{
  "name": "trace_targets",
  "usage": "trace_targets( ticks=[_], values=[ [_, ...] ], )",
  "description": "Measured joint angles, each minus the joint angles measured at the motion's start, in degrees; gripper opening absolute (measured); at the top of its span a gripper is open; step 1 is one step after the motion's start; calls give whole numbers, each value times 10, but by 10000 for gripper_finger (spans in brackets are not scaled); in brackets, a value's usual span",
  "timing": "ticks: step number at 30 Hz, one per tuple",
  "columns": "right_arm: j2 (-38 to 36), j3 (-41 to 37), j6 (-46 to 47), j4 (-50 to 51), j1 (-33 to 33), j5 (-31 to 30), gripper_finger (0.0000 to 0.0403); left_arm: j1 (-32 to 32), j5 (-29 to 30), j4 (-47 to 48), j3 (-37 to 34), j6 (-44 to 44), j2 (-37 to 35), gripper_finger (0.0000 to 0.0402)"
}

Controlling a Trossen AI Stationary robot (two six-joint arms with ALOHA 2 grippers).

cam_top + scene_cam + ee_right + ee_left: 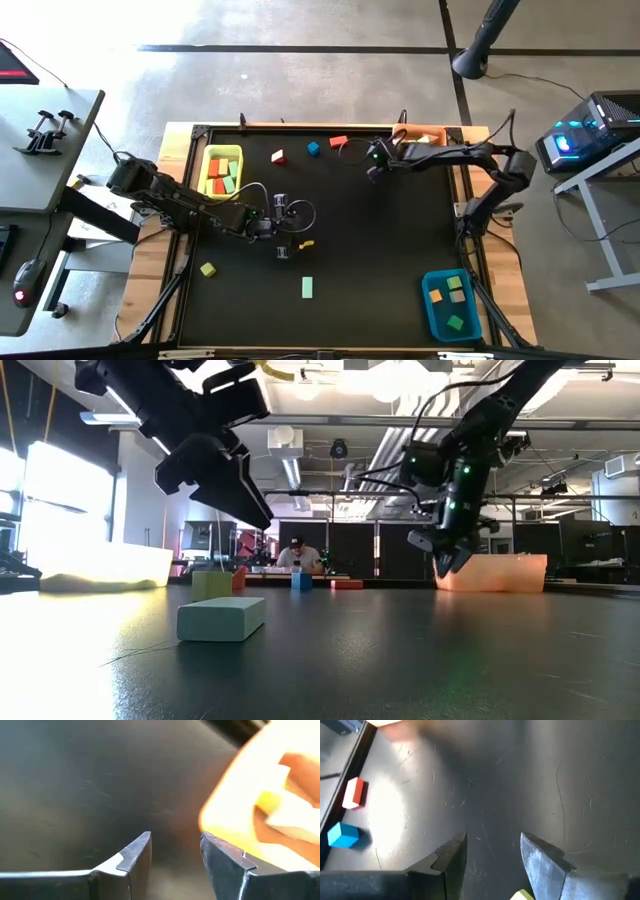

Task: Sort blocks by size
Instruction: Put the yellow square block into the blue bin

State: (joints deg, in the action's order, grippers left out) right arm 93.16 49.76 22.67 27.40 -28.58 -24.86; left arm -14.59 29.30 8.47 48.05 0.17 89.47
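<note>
- The mint block [307, 288] lies flat near the front of the black table [400, 240], close to the left gripper. It waits for later.
- The blue bin [434, 318] sits at the front right corner with a few blocks in it.
- A yellow-green block [208, 270] sits alone at the front left.
- The left gripper [283, 207] hangs over the middle of the table. Its fingers are apart and hold nothing.
- The small yellow-green block [306, 243] lies near that gripper. It looks like the next pick, so the arm should line up over it, go straight down, and put one finger on each side before squeezing.
- The yellow bin [206, 172] is at the back left, with blocks inside.
- Three blocks lie near the back edge: a red and white one [278, 157], a blue one [313, 149] and a red one [338, 141].
- The right gripper [376, 165] hangs near the back, next to the orange bin [424, 134]. Its fingers are apart and empty too.
</note>
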Motion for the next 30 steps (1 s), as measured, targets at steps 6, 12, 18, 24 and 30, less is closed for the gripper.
trace_targets(
  ticks=[6,12,18,24,30],
  values=[
    [-52,0,18,33,21,-33,167,2,0,-9,0,4,0,172],
    [-96,0,-6,-20,97,-22,167,1,1,23,0,-33,0,172],
    [-113,0,-5,-34,265,-6,167,-3,43,75,0,-62,0,172],
    [-107,0,47,-58,444,-26,167,-5,46,81,0,-79,0,172],
    [-107,0,24,-75,517,-24,167,-18,44,83,0,-80,-2,172]
  ],
)
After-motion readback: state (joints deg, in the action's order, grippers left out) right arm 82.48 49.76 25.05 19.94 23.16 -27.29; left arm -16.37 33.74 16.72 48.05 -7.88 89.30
